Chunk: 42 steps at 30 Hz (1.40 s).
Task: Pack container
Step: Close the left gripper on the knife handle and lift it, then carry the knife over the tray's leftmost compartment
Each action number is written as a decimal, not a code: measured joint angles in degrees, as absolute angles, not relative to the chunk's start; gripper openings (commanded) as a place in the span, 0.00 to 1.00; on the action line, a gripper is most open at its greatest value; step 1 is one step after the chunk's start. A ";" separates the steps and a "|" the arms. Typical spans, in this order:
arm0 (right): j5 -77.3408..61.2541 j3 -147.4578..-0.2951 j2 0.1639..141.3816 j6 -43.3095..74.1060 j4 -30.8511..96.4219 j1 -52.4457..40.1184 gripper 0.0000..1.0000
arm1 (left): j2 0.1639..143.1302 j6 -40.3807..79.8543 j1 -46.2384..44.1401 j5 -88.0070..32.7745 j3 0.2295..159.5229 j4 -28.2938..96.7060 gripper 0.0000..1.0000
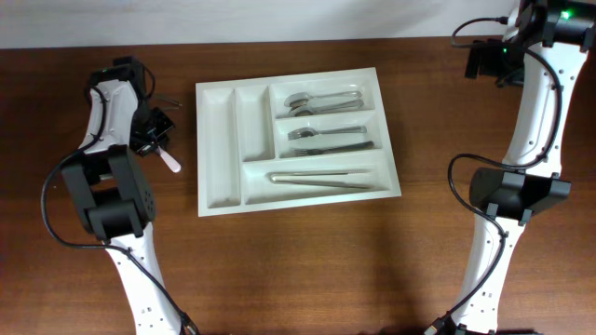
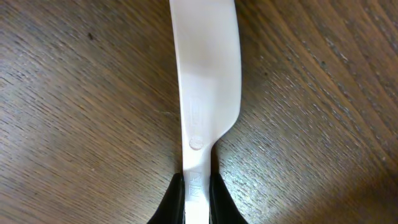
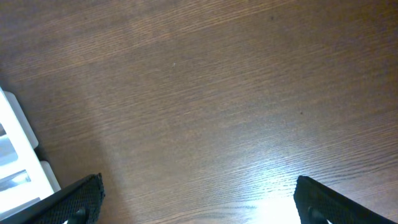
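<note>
While the left end effector (image 2: 198,186) is shut tight on the thin neck of a white plastic knife (image 2: 205,68), the container (image 1: 218,140) lies flat on the desk (image 1: 298,270). The knife is just to the left of the container, not in it yet. The black fingers (image 2: 176,200) press on both sides of the handle, and the wide blade sticks out in front, low over the wood. I cannot tell if it touches the desk. The right end effector (image 3: 199,205) is far off to the right of the container, with its jaws wide apart and nothing between them.

Seen from above, shiny spoons (image 1: 321,100) lie in the container's top long slot, forks (image 1: 326,140) in the middle one and long metal pieces (image 1: 321,179) in the bottom one. The two narrow slots on its left side look empty.

The knife looks very light, thin and a bit bendy. It is smooth, so it may slip or twist if held only at the tip of the handle. A hold nearer the middle would be steadier.

The container looks light too, but stiff and slippery, so a bump could push it along the desk. Its raised rim looks like the best place to take hold.
</note>
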<state>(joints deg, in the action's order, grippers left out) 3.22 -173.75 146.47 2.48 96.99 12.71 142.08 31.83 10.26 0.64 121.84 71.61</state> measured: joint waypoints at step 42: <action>3.22 -173.75 146.47 2.50 96.97 12.71 0.99 | 141.01 25.54 10.09 0.51 132.55 78.22 0.02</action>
<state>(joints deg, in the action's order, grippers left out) 3.22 -173.75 146.47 2.50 96.97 12.71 141.01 25.54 10.09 0.51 132.55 78.22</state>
